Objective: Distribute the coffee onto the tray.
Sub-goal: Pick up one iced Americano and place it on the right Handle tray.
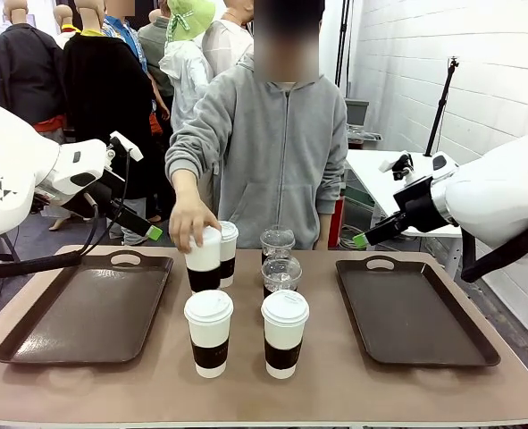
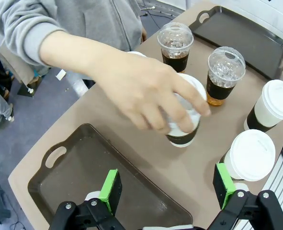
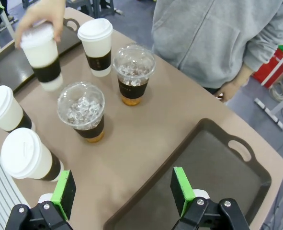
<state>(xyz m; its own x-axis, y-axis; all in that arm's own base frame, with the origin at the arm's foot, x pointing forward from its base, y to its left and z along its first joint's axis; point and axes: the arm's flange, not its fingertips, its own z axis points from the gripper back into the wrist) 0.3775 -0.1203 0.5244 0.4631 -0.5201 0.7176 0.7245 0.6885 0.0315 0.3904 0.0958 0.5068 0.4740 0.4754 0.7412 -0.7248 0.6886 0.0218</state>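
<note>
Gripping the lid of one sleeved paper cup, the person's hand sits at centre frame; the other five coffee cups stand on the table between the left tray and right tray. The left gripper and right gripper hang released, jaws spread, holding nothing.

Tall cups: matt white paper; dome cups: clear glossy plastic; trays: matt (slight sheen), prob. plastic.
</note>
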